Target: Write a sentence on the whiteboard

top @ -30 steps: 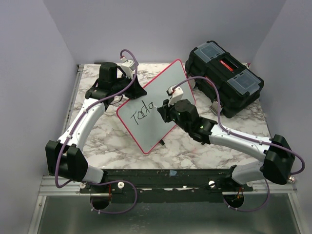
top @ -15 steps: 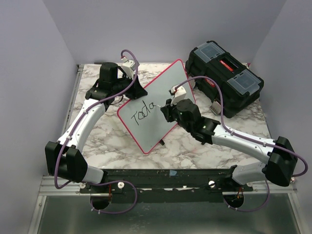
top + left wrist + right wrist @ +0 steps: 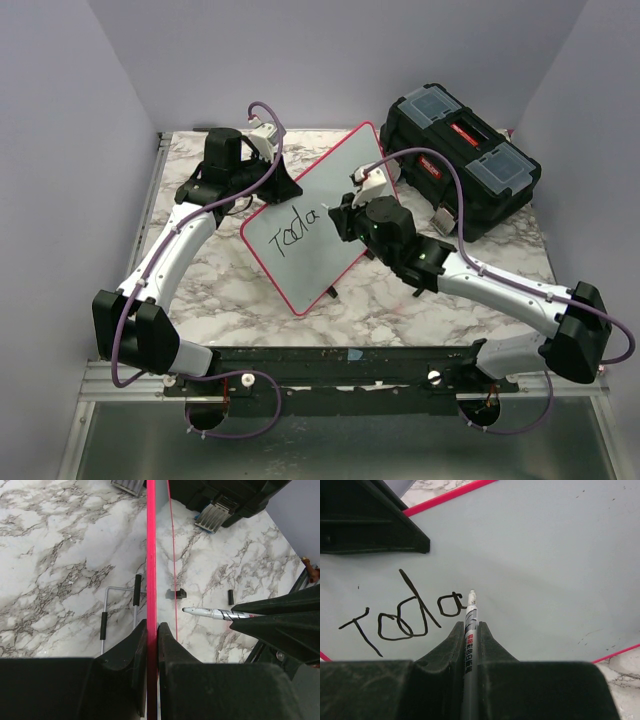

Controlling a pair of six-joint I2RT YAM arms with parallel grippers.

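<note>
Veined marble table [image 3: 210, 285]; left fingers [image 3: 131, 650] clamp red-rimmed whiteboard [image 3: 340, 165]; right fingers [image 3: 447, 645] pinch slim marker [image 3: 469, 630] at "Toda" lettering [image 3: 420, 600].

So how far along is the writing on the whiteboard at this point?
Done: the lettering "Toda" is on the whiteboard in black. In hand: the left gripper clamps the board's red rim, and the right gripper holds the marker, tip just right of the "a". Left: the rest of the sentence; nothing shows after that letter.

Probably a lab: plain walls [image 3: 330, 60], marble-patterned table [image 3: 230, 290], black toolbox [image 3: 462, 160].
</note>
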